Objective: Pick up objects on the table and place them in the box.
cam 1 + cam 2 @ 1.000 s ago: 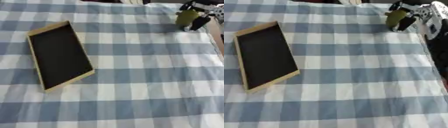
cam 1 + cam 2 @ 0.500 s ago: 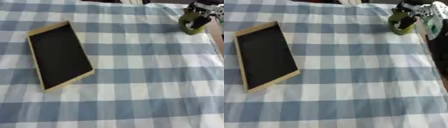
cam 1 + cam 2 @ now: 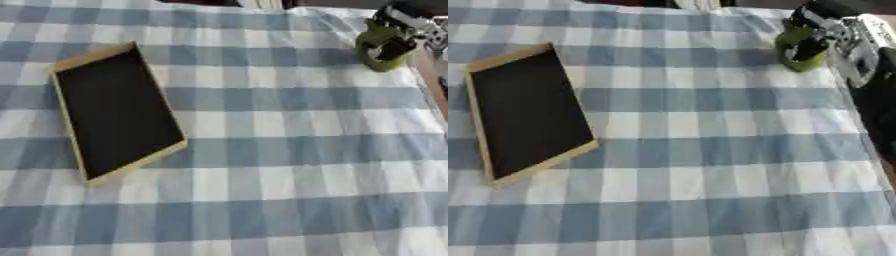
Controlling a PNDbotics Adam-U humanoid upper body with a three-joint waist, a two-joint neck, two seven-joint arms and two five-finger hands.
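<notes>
Right hand (image 3: 822, 31) curled round green object (image 3: 796, 48), far right of box (image 3: 115, 111); box flat on checked bench (image 3: 262, 165); left hand unseen.

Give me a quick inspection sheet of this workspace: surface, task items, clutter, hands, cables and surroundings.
Surface: blue and white checked tablecloth, lying flat.
Job's things: shallow box with a black inside and pale rim, at the left, nothing in it; green object at the far right corner.
Clutter: nothing seen.
Hands: right robot hand curled round the green object; left robot hand not in view.
Cables: nothing seen.
Surroundings: dark area past the table's far edge, details unclear.
</notes>
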